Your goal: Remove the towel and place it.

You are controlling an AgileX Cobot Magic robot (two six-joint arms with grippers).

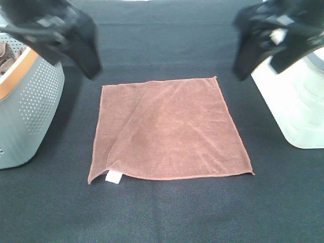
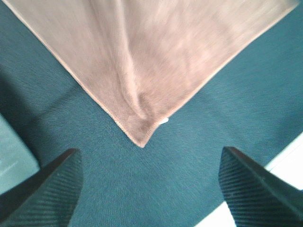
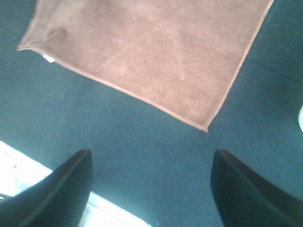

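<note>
Towel (image 1: 169, 129) spread flat, reddish-brown, diagonal crease, white tag (image 1: 113, 176) at corner.

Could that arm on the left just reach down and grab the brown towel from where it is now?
Probably yes. The left end effector hangs open above the dark table, and nothing lies between it and the flat towel.

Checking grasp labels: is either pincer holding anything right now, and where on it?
Nothing held. Left pincer and right pincer are both open and empty above the cloth-covered table; the towel lies flat, untouched.
</note>
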